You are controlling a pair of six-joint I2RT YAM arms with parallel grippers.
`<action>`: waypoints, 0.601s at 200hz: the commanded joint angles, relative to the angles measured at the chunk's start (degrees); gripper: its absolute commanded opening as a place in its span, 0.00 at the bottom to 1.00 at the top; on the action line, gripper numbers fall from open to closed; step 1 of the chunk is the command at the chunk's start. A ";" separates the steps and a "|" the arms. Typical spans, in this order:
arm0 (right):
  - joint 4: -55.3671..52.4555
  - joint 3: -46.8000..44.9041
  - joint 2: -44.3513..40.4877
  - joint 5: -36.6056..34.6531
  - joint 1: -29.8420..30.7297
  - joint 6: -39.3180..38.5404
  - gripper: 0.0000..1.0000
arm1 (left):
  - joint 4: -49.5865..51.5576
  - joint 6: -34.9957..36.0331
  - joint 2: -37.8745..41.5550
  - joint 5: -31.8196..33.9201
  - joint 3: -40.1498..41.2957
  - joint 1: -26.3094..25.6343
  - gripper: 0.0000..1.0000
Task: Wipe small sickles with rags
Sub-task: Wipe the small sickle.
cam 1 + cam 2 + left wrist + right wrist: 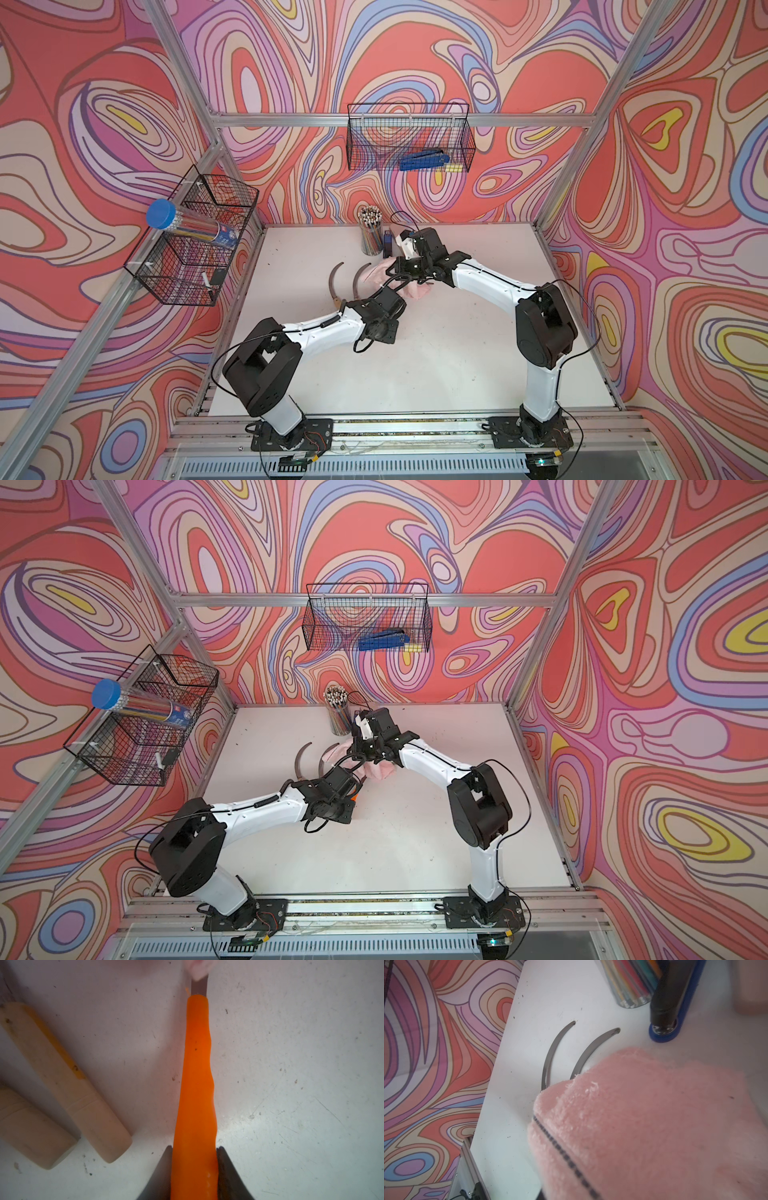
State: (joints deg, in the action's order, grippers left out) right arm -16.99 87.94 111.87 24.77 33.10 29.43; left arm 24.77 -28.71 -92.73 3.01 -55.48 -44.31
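Left wrist view: left claw (195, 1148), nearly closed, clamps the orange sickle (197, 1064) at frame centre. Right claw (394, 274), shut, holds the rag (198, 969) on the blade (199, 987) at top. Wiping appears underway; next, draw the rag along the curve.

A lab robot cell — aluminium frame (282, 119), swirl-printed walls (415, 54), wire baskets (374, 139), white table (457, 357).
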 commanded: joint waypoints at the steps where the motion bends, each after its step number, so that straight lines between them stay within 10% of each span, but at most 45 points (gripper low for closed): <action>1: 7.39 -2.40 0.25 8.40 0.84 3.52 0.00 | -0.26 0.68 -0.44 -0.47 -1.42 -0.16 0.00; 120: 16.46 -24.07 -5.46 12.04 3.66 13.96 0.00 | -1.66 1.02 0.40 2.29 -0.33 -0.08 0.00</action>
State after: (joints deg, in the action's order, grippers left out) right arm 2.11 68.90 109.56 31.31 35.40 41.28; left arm 31.51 -27.18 -94.48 2.42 -55.27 -45.87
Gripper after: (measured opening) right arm 0.107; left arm 0.318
